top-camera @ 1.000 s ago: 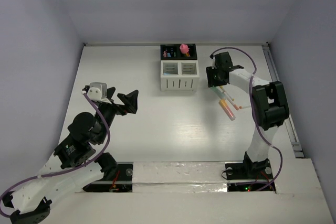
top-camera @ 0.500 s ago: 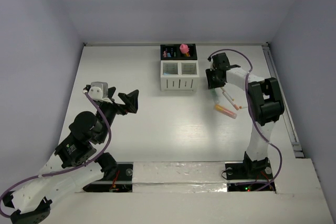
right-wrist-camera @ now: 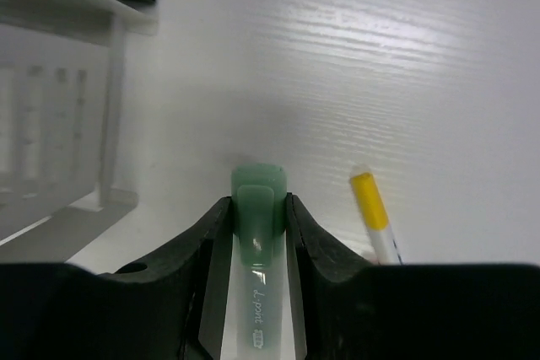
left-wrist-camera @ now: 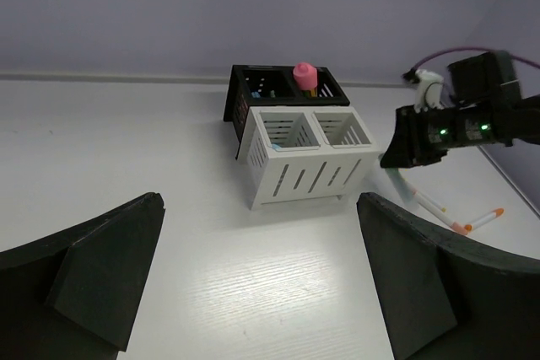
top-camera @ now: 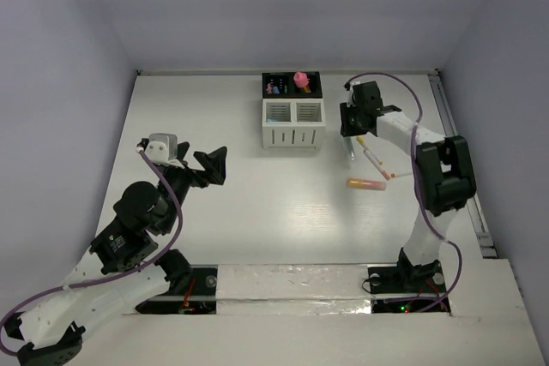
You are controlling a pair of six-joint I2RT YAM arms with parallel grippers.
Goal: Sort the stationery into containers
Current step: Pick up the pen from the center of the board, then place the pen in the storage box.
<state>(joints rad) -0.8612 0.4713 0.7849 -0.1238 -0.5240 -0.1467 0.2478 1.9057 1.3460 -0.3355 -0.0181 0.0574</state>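
Observation:
My right gripper (top-camera: 350, 132) is shut on a mint green marker (right-wrist-camera: 257, 225), cap end held between the fingertips, just right of the white slatted compartments (top-camera: 294, 123). The marker also shows in the top view (top-camera: 350, 148) and the left wrist view (left-wrist-camera: 403, 187). The black compartments (top-camera: 292, 85) behind hold a pink-capped stick (top-camera: 301, 80) and small coloured pieces. A thick pink marker with an orange end (top-camera: 366, 183) lies flat on the table. My left gripper (top-camera: 214, 165) is open and empty, far left of the organizer (left-wrist-camera: 304, 158).
Two thin white pens with orange tips (top-camera: 375, 159) (top-camera: 396, 175) lie right of my right gripper. A yellow-tipped pen (right-wrist-camera: 375, 217) shows beside the right fingers. A rail (top-camera: 455, 143) runs along the table's right edge. The back wall stands close behind the organizer.
My right gripper has shifted slightly back and right with the green marker. The thick pink marker has turned from slanted to nearly level. The left arm has not moved.

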